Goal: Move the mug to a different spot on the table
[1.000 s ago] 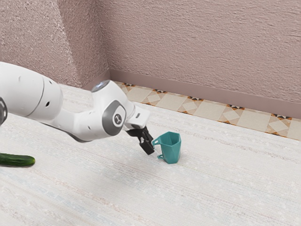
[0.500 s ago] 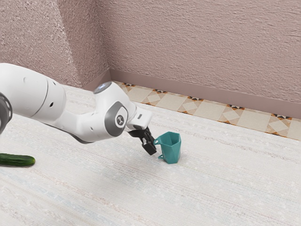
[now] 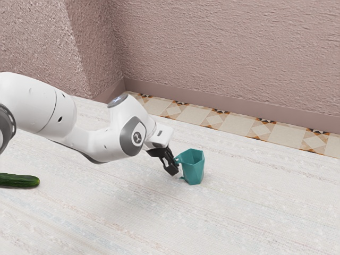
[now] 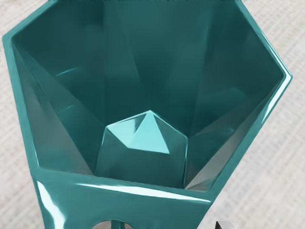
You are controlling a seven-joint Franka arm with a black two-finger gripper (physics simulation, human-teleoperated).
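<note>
The white arm (image 3: 79, 133) comes in low from the exterior view's left, its hand tipped down toward the table (image 3: 239, 212). The gripper (image 3: 171, 166) is right at the handle side of the green mug (image 3: 192, 164) — open or pinching, I cannot tell. The mug stands on the table.

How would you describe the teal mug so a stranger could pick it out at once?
On the pale wood-grain table, follow the white robot arm to its black gripper; the teal faceted mug stands upright right at its tip. Its angular, flat-sided walls and blue-green colour set it apart from the long dark green cucumber lying at the exterior view's left edge.
</note>
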